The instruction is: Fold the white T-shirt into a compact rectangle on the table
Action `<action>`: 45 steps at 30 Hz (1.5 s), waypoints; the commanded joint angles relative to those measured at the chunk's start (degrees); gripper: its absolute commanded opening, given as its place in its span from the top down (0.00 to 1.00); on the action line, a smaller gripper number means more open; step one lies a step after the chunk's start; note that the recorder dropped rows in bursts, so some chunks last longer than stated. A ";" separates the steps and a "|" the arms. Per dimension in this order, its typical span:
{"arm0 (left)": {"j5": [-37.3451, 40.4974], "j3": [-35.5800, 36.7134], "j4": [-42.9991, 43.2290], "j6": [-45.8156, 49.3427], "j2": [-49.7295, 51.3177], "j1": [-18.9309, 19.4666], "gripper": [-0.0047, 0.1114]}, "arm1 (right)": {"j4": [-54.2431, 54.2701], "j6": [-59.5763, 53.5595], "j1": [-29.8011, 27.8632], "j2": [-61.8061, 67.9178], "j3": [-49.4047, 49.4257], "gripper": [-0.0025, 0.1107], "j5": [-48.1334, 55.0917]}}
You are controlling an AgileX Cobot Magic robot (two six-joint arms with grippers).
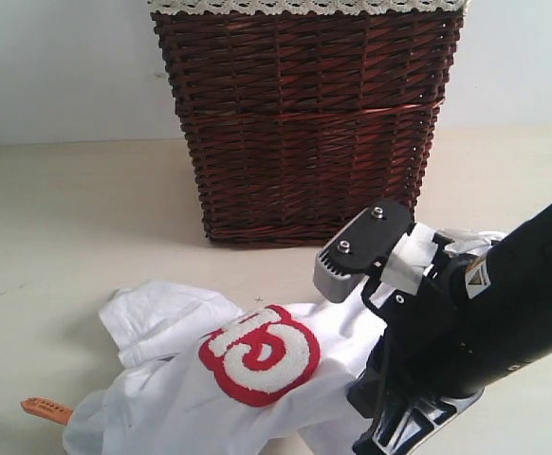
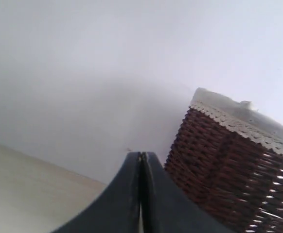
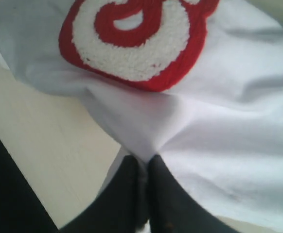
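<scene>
The right gripper is pinched shut on a raised fold of the white T-shirt. The shirt lies crumpled on the bench, its red-edged letter patch just beyond the pinch. The left gripper is closed on nothing, with the wicker basket ahead of it.

This looks like a robot test room dressed as a laundry corner rather than a lived-in home. A pale bench with a plain whitish wall behind it carries a dark wicker basket lined in lace-trimmed cloth and a crumpled white T-shirt. A black robot arm reaches over the bench.
</scene>
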 commanded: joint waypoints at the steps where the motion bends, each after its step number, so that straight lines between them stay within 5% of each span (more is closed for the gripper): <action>1: -14.27 -0.01 31.09 -25.25 7.04 -4.26 0.96 | 0.14 0.11 0.10 0.98 0.52 0.98 -1.46; 6: -15.26 -9.63 61.93 -48.10 25.95 -5.43 0.96 | 0.25 0.11 0.10 1.23 0.52 0.98 -1.46; 9: -14.65 -14.78 69.61 -54.69 40.15 -5.43 0.96 | 0.38 0.11 0.10 1.20 0.52 0.98 -1.46; 12: -21.32 -18.33 69.05 -53.95 54.74 -5.43 0.88 | 0.38 0.11 0.10 1.20 0.52 0.98 -1.46; 17: -28.48 -23.25 63.39 -43.29 76.96 -5.43 0.57 | 0.38 0.11 0.10 1.20 0.62 0.98 -1.46; 22: -31.87 -28.64 63.25 -39.86 93.37 -7.38 0.62 | 0.27 0.11 0.10 1.20 0.75 0.98 -1.56; 24: -25.68 -34.33 61.29 -38.43 101.09 -12.08 0.66 | 0.27 0.11 0.10 1.20 0.75 0.98 -1.56; 26: -13.83 -38.04 56.35 -38.86 104.16 -13.85 0.66 | 0.27 0.11 0.10 1.20 0.74 0.98 -1.46; 29: -6.80 -41.69 55.41 -38.86 105.96 -14.12 0.67 | 0.51 0.11 0.10 1.20 0.74 0.98 -1.10; 32: -3.30 -45.68 55.70 -38.76 108.63 -14.12 0.88 | 2.30 0.33 0.10 1.20 2.38 0.98 0.11; 34: -6.72 -47.55 57.93 -39.63 109.82 -14.12 0.96 | 3.84 0.33 0.10 1.20 4.08 0.98 0.11; 41: -13.40 -47.05 78.56 -54.22 98.79 -14.12 0.96 | 3.54 0.33 0.10 1.20 4.76 0.98 -1.57; 45: -25.51 -45.05 85.73 -56.71 95.56 -15.28 0.85 | 3.54 0.33 0.10 1.20 4.76 0.98 -1.76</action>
